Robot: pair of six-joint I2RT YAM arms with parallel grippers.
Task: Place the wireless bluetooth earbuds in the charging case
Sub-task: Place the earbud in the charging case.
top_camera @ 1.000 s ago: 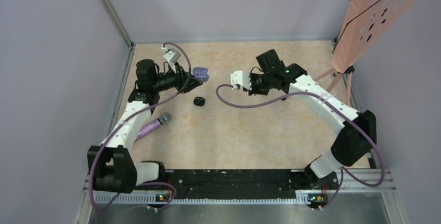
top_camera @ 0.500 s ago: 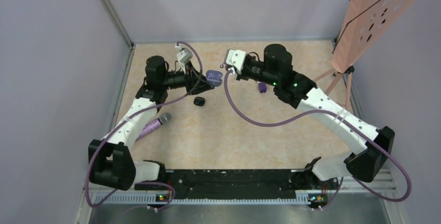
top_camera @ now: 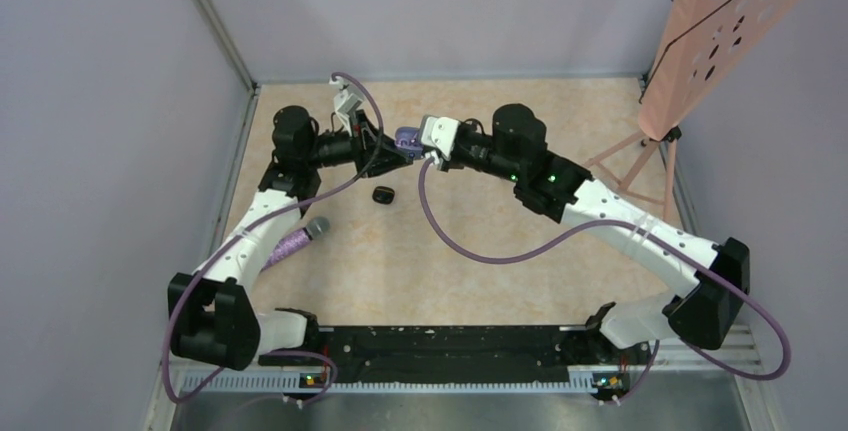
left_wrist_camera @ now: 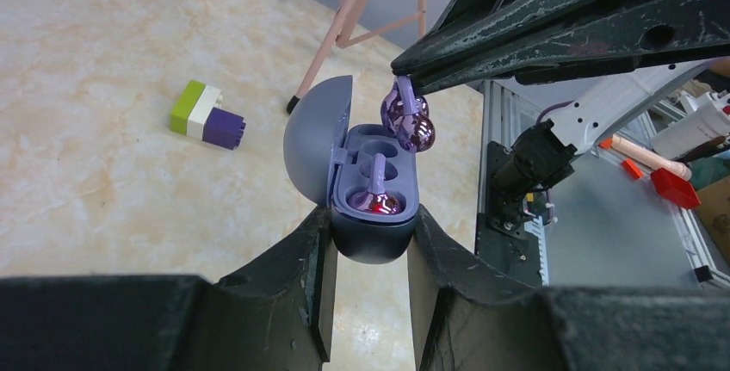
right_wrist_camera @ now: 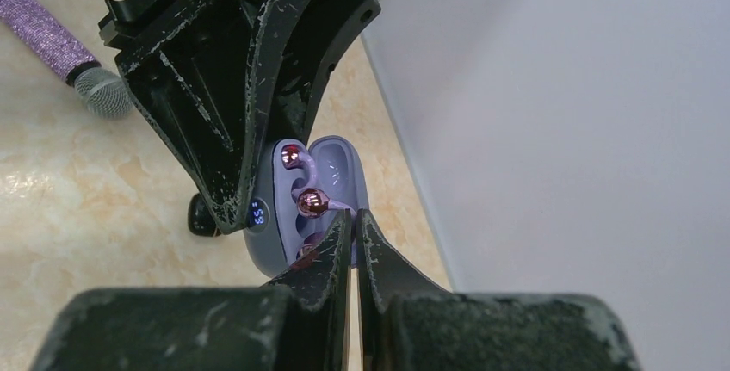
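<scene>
table (top_camera: 480,271): beige, marbled | on it: glittery purple microphone (top_camera: 293,242); small black object (top_camera: 382,194); green-white-purple block (left_wrist_camera: 207,117); pink stand (top_camera: 690,21)

Pale lilac walls (top_camera: 100,151), beige marbled tabletop (top_camera: 450,291), pink perforated stand (top_camera: 680,81) far right.

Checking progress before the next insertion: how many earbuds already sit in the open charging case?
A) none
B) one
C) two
B: the left wrist view shows one seated earbud in the charging case. The second earbud is pinched in the right pincer by the empty slot, not yet in it.
</scene>
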